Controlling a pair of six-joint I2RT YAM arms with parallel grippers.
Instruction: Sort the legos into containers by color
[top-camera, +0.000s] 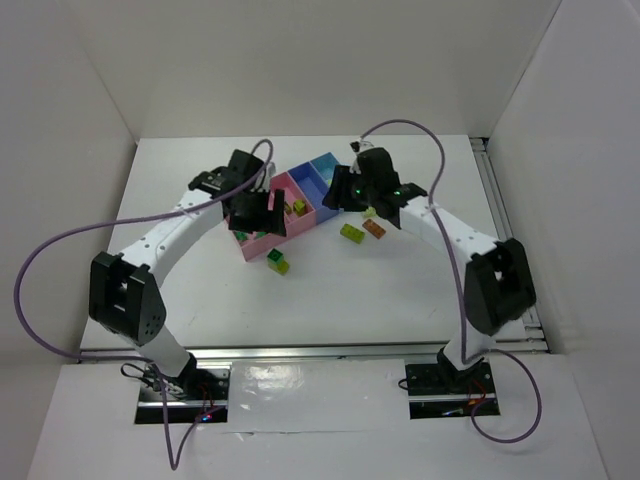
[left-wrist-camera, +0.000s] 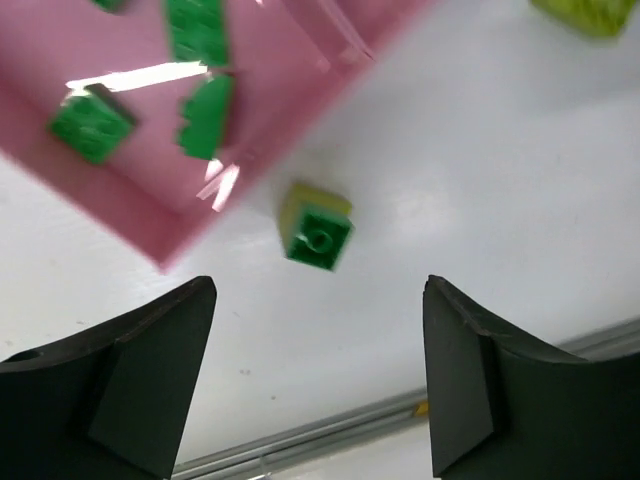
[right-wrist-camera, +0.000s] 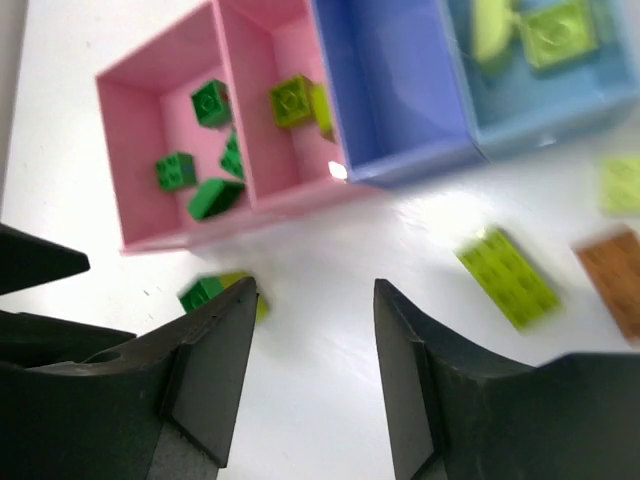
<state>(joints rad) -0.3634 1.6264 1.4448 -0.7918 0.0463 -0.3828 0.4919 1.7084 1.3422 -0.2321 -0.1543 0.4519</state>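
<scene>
Legos (right-wrist-camera: 210, 102) of dark green sit in the left pink bin (right-wrist-camera: 118, 160) of the containers (top-camera: 300, 200). A green-and-yellow brick (left-wrist-camera: 315, 228) lies on the table (left-wrist-camera: 500, 200) just beside it, before my left gripper (left-wrist-camera: 318, 300), which is spread wide and empty. My right gripper (right-wrist-camera: 315, 295) is parted and holds nothing. To its right, a yellow-green brick (right-wrist-camera: 508, 277) and an orange brick (right-wrist-camera: 612, 280) lie loose.

Four bins (right-wrist-camera: 400, 165), about twelve bricks (right-wrist-camera: 505, 275)
</scene>
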